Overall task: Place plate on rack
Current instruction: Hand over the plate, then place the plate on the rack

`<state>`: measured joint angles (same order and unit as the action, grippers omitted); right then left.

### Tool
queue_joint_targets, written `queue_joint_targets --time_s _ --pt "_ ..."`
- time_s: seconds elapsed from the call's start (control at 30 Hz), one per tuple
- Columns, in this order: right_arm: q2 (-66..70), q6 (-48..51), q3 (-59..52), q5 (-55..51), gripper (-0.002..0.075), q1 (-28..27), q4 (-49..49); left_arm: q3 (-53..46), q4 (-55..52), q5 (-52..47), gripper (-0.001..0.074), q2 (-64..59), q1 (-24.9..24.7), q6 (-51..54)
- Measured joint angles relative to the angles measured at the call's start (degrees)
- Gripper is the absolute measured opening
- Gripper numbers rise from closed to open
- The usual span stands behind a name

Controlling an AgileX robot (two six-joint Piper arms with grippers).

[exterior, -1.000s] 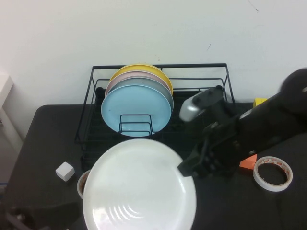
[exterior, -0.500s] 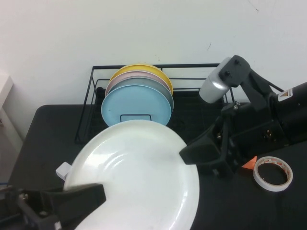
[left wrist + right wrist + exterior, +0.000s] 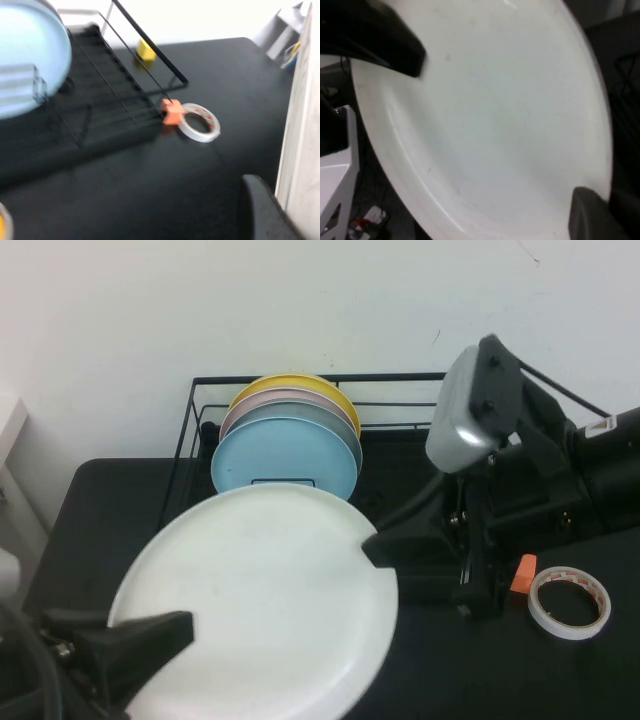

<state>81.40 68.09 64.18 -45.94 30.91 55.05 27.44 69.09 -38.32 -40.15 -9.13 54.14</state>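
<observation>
While the left gripper (image 3: 150, 640) clamps the near-left rim of the large round white plate (image 3: 260, 590), lifted before the black wire rack (image 3: 190, 455), the right gripper (image 3: 385, 552) touches its right edge; next, tilting it upright into a front slot.

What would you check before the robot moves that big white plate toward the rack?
1. Right hand on the plate edge: ok, touching the rim.
2. Left hand on the opposite edge: ok, a finger overlaps the rim.
3. Plate clear of the table: ok, lifted and tilted.
4. Room in the rack: ok, bare slots beside the light blue plate.
5. Tape roll out of the path: ok, off to the right.
</observation>
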Motion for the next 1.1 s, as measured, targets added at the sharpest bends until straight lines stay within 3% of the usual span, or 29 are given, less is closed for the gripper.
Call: queue_joint_targets --time_s 0.1,0.3,0.43,0.57,0.67,0.73,0.8,0.97,1.1 --pt "0.1 7.8 0.0 -0.2 0.0105 -0.1 5.5 0.0 0.0 1.1 0.0111 0.1 0.0 5.3" --pt "-0.4 16.4 0.1 -3.7 0.0400 0.6 18.0 -0.1 -1.2 0.1 0.0106 -0.2 0.0 15.7" --pt "-2.9 20.0 0.1 -4.9 0.0455 -0.4 19.0 -0.1 -0.7 3.7 0.0106 -0.2 0.0 22.1" --pt "-7.6 20.9 0.1 -6.0 0.0386 -2.5 17.7 -0.1 2.9 9.6 0.0106 -0.2 0.0 33.8" --pt "-13.2 21.1 0.1 -7.7 0.0249 -3.8 12.6 -0.1 8.8 12.7 0.0106 -0.2 0.0 49.1" --pt "-17.1 20.8 0.1 -10.3 0.0117 -4.0 6.0 -0.1 13.2 14.5 0.0106 -1.2 0.0 58.6" --pt "-20.3 18.1 0.1 -13.1 0.0055 -4.0 -1.2 0.7 17.3 16.6 0.0106 -3.4 0.0 66.0" --pt "-26.6 2.9 -1.2 -16.1 0.0008 -4.0 -22.2 6.4 20.6 18.6 0.0106 -12.7 0.0 74.7" --pt "-31.6 -3.9 -6.3 -15.7 0.0004 -4.1 -32.4 12.6 20.9 18.6 0.0106 -21.1 0.0 80.5"
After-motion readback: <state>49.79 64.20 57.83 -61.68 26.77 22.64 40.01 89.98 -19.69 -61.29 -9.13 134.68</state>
